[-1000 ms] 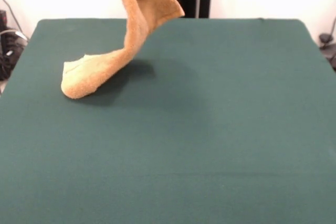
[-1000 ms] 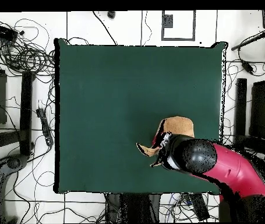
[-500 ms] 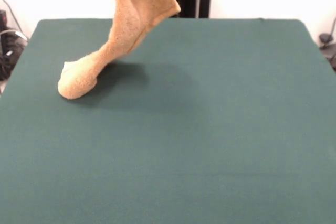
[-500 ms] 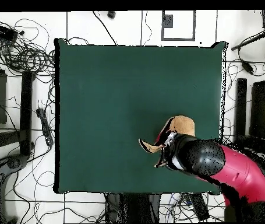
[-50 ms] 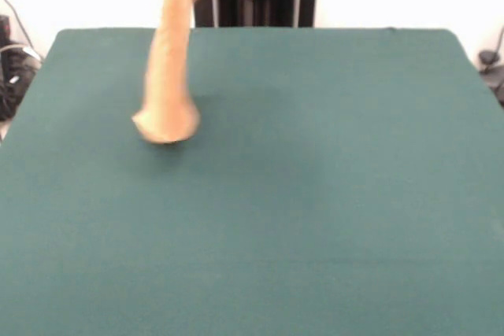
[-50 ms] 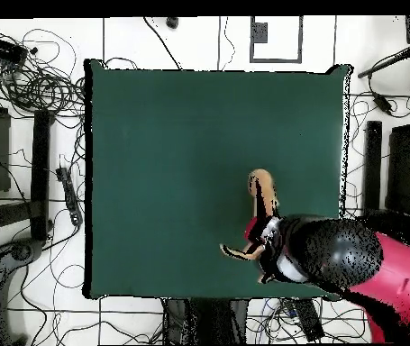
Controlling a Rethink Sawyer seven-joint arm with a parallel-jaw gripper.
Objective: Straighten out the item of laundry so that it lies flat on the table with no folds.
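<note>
Tool [image 6: 264,236], mine, clenched on the towel [image 5: 167,76], lifts it into a hanging column whose lowest end just brushes the table [image 5: 331,194]; next I lift it higher, clear of the table.

A robotics lab: cables [image 6: 37,86] sprawl over the tiled floor [image 6: 190,40] around the table [image 6: 172,135].

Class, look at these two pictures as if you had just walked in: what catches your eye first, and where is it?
First, the golden-tan towel hanging in a long, narrow column from above the front view's top edge, its bunched lower end at or just above the green table, left of centre. From overhead, the red and black arm reaches in from the bottom right corner over the towel.
</note>
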